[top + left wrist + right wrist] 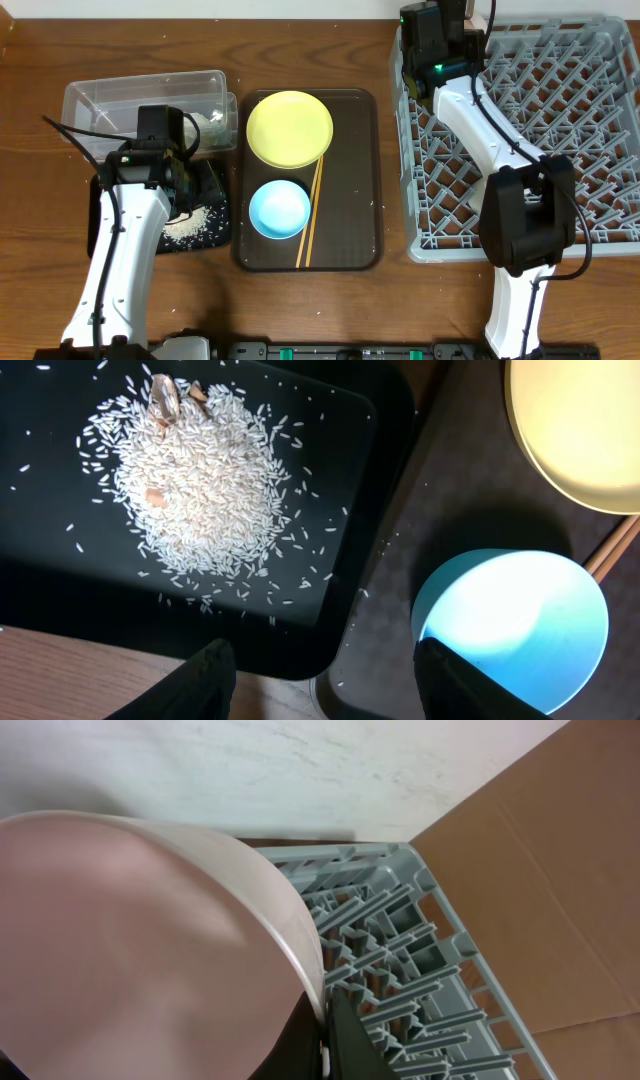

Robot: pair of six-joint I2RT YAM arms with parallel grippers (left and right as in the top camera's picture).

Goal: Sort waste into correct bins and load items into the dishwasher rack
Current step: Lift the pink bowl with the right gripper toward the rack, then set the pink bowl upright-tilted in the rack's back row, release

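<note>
Pale pink bowl (150, 950) fills most of the right wrist view. The right gripper (325, 1045) is clamped on its rim, one finger outside and the other inside the wall. It hangs over the far left corner of the grey dishwasher rack (600, 150), with the pegs showing just past the rim.

The step in hand looks like setting this bowl into the rack. To do it well, I would lower it on edge so the rim drops between two rows of pegs rather than on top of one. The pinch should let go only once the bowl leans on a peg, or it may roll flat on the lattice.

The left gripper (325, 680) is part open and empty. It hovers above the near right edge of the glossy black tray (60, 590), which holds the rice scraps (200, 490).

The light blue bowl (515, 630), yellow plate (580, 430) and chopsticks (310, 215) wait on the brown serving tray (355, 200). The left arm is well apart from the rack and no hindrance there.
</note>
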